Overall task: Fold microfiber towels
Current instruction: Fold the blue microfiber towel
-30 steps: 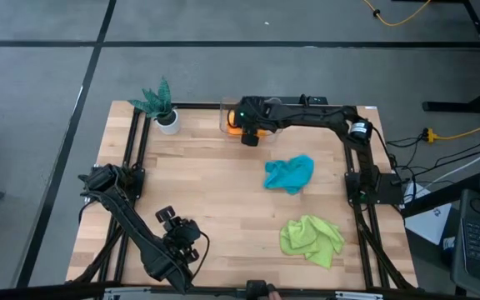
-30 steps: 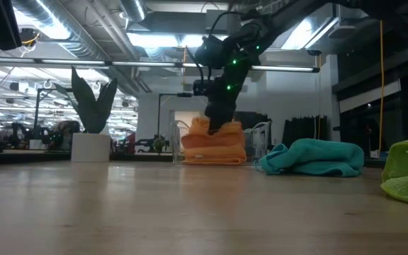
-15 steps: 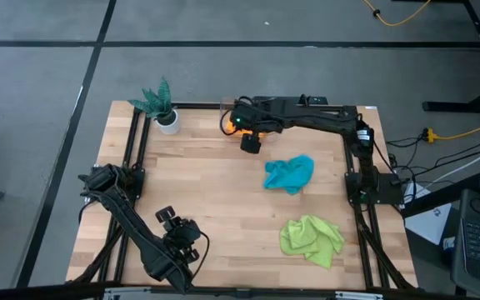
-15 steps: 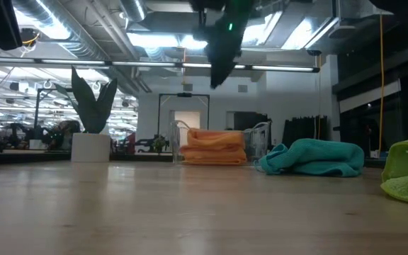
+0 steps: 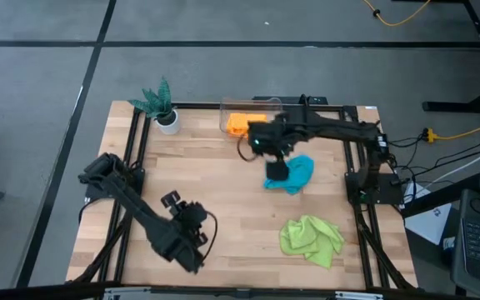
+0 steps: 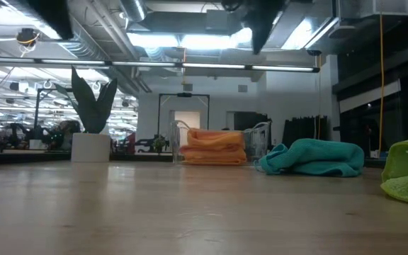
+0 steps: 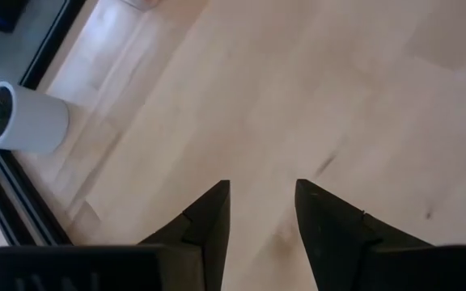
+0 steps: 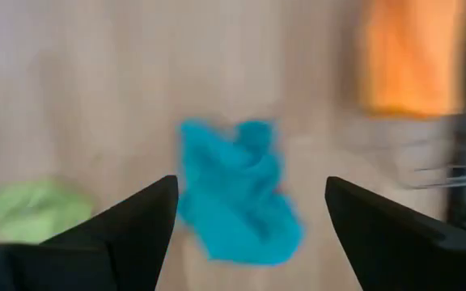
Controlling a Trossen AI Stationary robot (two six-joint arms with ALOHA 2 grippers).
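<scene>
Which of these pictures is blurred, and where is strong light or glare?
Right wrist view: motion-blurred, the teal towel and orange towels smeared. Low view: bright ceiling lights behind, the plant a dark silhouette. High view and left wrist view: evenly lit, sharp.

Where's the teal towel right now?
In the high view the teal towel lies crumpled right of table centre, between the orange towels and the lime green towel, with the open right gripper above it.

Orange towels [image 5: 238,124], teal-blue towel [image 5: 300,171], lime green towel [image 5: 311,238], white plant pot [image 5: 167,122], pale wood table [image 5: 215,192]
</scene>
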